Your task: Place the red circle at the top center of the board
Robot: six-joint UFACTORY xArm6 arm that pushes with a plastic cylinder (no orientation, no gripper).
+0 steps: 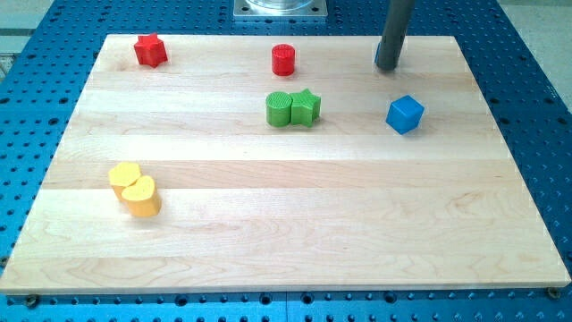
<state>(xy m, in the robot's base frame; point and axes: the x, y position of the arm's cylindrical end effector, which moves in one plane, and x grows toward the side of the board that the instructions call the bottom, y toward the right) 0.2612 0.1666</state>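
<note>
Camera view: the red circle (283, 59) is seen standing upright near the view's top edge of the worktop (286, 250), close to centre, so the placing looks all but done. No long axis can be made out on it; as a round cylinder it points nowhere, only upward on its flat base. My tip (388, 67) is found well to the view's right of it, right at a partly hidden blue block, and no pincer is fitted, so an open or closed state cannot be told. If a last nudge is wanted, it should be given gently and square through the cylinder's middle, since a round block is likely to roll aside off an off-centre push. Just below the circle, the green cylinder (279, 109) and green star (307, 107) are seen touching. Further out lie the blue cube (405, 114), the red star (150, 50) and two yellow blocks (135, 188).
</note>
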